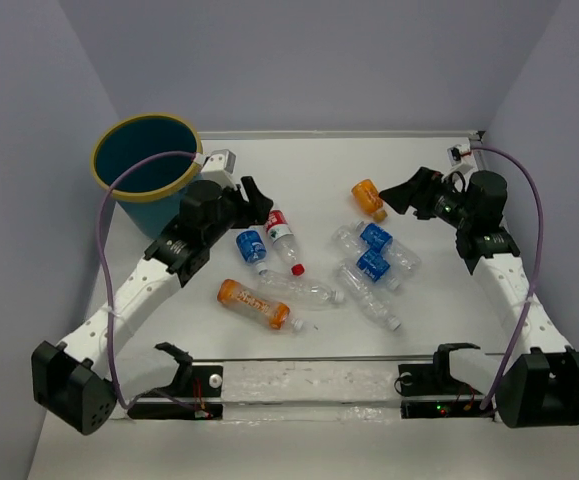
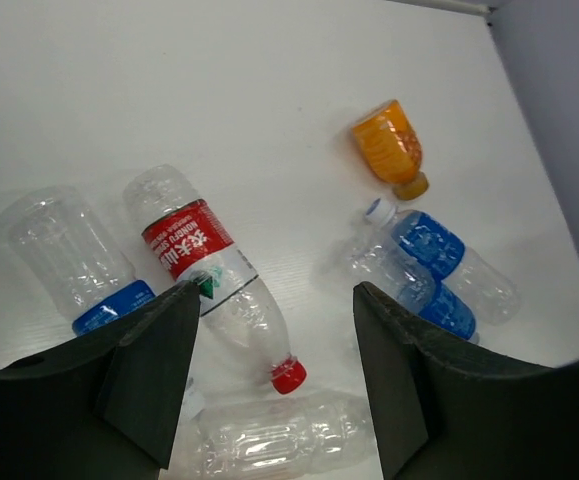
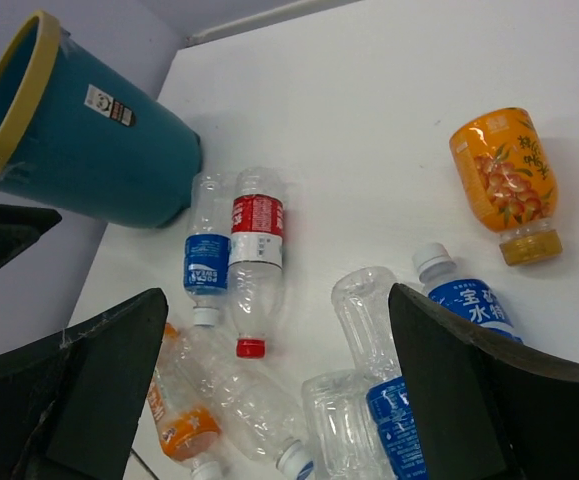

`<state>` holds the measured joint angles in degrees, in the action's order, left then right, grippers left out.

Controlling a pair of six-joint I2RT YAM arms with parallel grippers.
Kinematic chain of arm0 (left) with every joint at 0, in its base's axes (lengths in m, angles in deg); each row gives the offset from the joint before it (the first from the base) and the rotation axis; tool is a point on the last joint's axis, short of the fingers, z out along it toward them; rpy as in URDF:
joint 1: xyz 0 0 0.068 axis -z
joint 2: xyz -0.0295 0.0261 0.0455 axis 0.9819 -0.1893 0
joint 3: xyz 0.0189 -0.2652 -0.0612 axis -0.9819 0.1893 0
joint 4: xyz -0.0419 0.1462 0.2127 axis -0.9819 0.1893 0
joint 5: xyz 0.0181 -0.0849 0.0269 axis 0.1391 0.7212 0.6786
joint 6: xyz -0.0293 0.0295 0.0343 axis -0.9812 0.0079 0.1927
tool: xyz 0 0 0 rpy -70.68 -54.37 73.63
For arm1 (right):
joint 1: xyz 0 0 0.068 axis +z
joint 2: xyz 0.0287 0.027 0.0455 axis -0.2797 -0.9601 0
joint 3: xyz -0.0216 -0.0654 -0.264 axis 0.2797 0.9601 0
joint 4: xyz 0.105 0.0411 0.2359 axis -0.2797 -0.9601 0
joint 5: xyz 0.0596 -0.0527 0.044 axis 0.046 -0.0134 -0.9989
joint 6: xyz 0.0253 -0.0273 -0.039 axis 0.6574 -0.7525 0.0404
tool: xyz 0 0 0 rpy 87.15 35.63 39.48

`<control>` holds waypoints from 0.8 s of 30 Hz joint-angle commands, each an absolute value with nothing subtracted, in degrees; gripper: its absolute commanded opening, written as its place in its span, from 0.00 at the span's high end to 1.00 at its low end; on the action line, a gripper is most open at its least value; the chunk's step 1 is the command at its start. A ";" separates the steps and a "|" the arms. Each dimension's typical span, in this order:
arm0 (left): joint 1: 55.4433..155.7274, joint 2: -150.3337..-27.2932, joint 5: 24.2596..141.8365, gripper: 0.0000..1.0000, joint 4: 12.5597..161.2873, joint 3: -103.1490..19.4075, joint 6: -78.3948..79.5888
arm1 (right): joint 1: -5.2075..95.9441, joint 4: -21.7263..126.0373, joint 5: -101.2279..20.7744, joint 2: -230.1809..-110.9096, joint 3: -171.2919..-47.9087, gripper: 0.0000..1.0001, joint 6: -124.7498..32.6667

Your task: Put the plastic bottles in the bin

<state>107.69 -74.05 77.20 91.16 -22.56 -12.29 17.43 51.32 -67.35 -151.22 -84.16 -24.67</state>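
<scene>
Top external view showed the plastic bottles (image 1: 283,236) all lying on the table (image 1: 299,165) between my left claw (image 1: 258,202) and right claw (image 1: 398,194), both spread and empty, with none visibly inside the teal bin (image 1: 145,212) at far left.

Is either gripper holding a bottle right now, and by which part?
Nothing is held. The left gripper and the right gripper are both open above the table, with the bottles lying loose on it.
</scene>
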 commanded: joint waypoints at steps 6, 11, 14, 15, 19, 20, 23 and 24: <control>115.74 -92.65 48.87 0.20 97.29 -34.03 -12.51 | 17.91 53.46 -64.14 -155.64 -88.37 0.03 -29.38; 115.74 -105.48 48.60 0.13 100.26 -41.32 -14.19 | 18.53 52.93 -62.91 -156.87 -88.72 0.03 -31.67; 115.74 -110.42 48.16 0.10 102.56 -45.98 -14.72 | 19.05 50.64 -62.56 -157.32 -88.55 0.03 -32.55; 115.74 -112.96 48.16 0.09 102.56 -46.60 -14.72 | 19.05 50.55 -62.47 -157.32 -88.46 0.03 -32.64; 115.74 -118.08 48.77 0.07 103.26 -50.90 -15.42 | 19.67 50.55 -63.43 -157.58 -88.19 0.02 -33.08; 115.74 -119.56 48.68 0.07 103.35 -51.43 -15.42 | 19.67 50.55 -63.70 -157.58 -88.28 0.02 -33.17; 115.65 -121.60 48.24 0.07 104.49 -53.37 -15.68 | 20.20 50.64 -64.66 -157.58 -88.37 0.02 -33.26; 115.74 -122.47 48.24 0.07 104.50 -53.55 -15.68 | 20.20 50.73 -64.75 -157.58 -88.46 0.02 -33.26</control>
